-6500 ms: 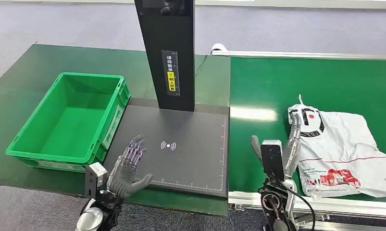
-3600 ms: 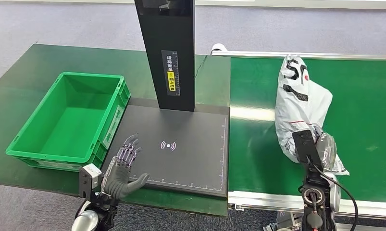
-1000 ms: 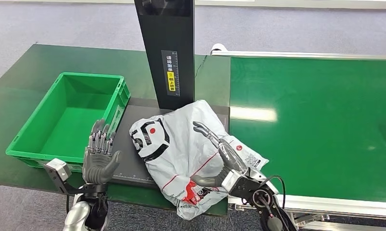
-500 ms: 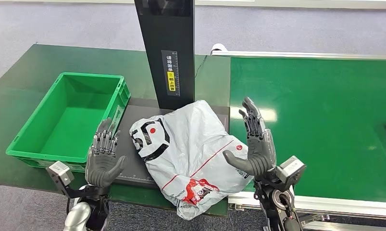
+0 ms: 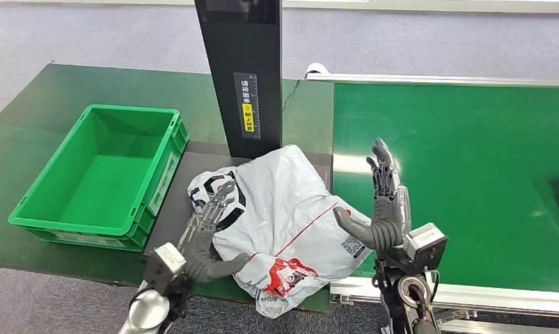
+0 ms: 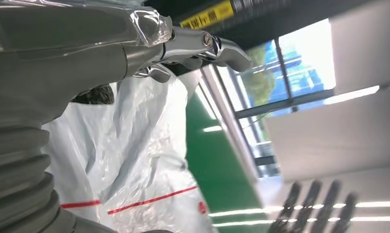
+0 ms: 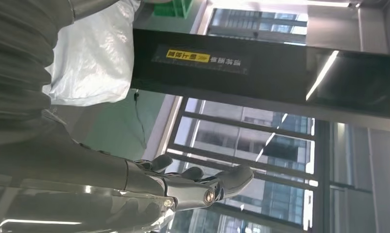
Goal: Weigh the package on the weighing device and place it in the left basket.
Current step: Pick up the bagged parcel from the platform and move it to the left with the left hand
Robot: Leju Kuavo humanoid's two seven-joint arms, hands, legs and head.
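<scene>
Grey carpeted floor (image 5: 95, 35) surrounds green tables (image 5: 26, 132); tall windows (image 7: 261, 141) admit daylight.

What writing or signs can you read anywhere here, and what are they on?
White and yellow label on the tall black post of the weighing device: Chinese characters beside a ruler scale, reading 请将面单朝上放置 (place the label face up).
White plastic mailer package: bold black print, partly under the left hand, not readable.
Same package: a red logo and a square code with fine print, all too small to read.
No other text is legible.

From the head we look down on the whole table; both wrist cameras sit close behind their hands, sharing the white package (image 5: 283, 209).
</scene>
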